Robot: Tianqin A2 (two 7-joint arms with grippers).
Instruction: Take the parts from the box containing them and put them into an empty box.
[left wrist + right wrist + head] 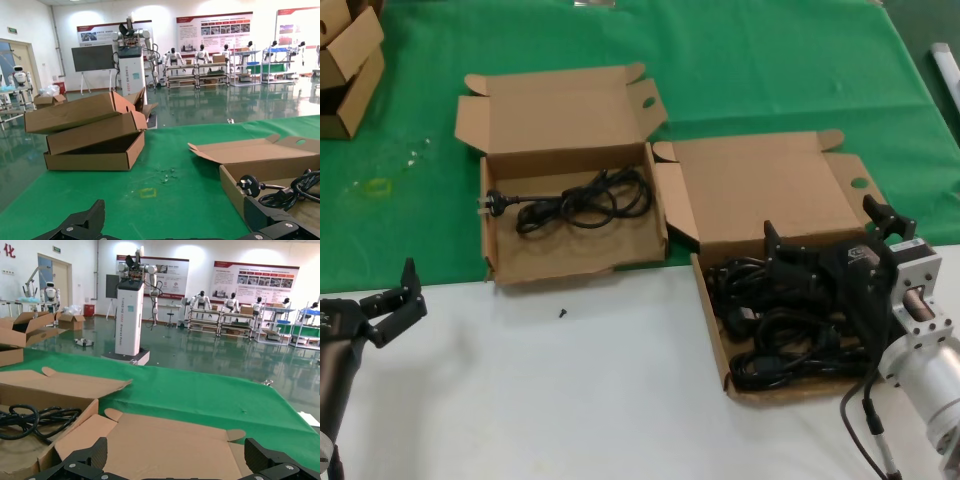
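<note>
- Right gripper (830, 238): fingers spread wide, holding nothing, hovering above the pile of power cords (785, 335) in the right box (712, 320), lower right of frame.
- Left gripper (392, 300): fingers apart, empty, lower left.
- Left box (575, 262), upper centre, contains one cord (578, 201).
</note>
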